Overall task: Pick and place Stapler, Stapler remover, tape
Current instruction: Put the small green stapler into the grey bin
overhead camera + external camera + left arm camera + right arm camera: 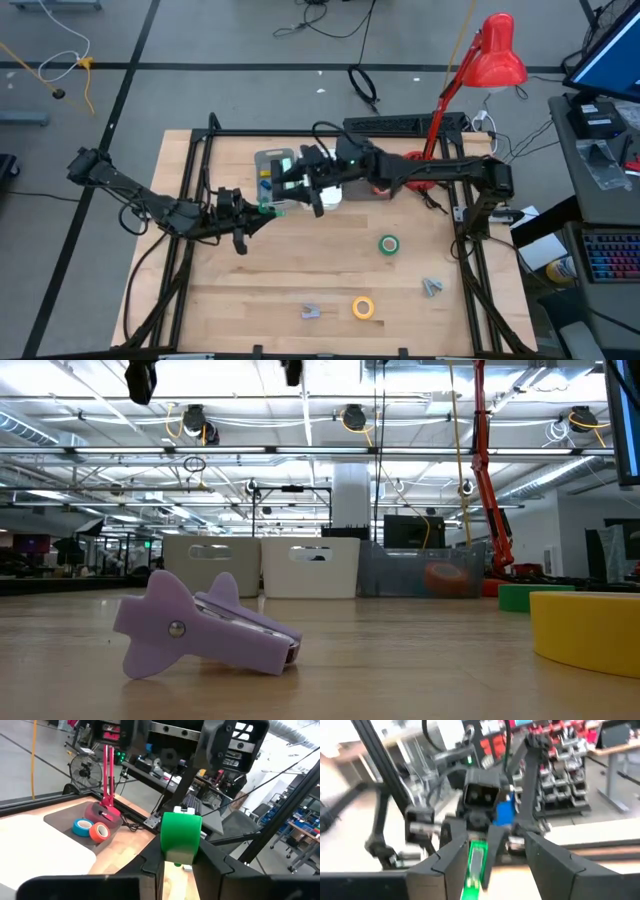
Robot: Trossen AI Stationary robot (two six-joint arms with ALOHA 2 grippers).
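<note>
Green stapler (181, 836): clamped between left gripper (262, 212) fingers, held above table (300, 270) centre-left, just beside grey tray (272, 160) at its 6 o'clock. Right wrist view shows same stapler (476, 865) edge-on in left gripper's grasp. Right gripper (297, 186): fingers apart, stapler between them, closing on it. Blue tape roll (82, 826) and orange tape roll (100, 831) touching, on tray. Green tape roll (389, 244) at table 3 o'clock. Yellow tape roll (363, 307) near front edge. One purple and one grey staple remover (311, 312) (431, 288) flank yellow roll.
</note>
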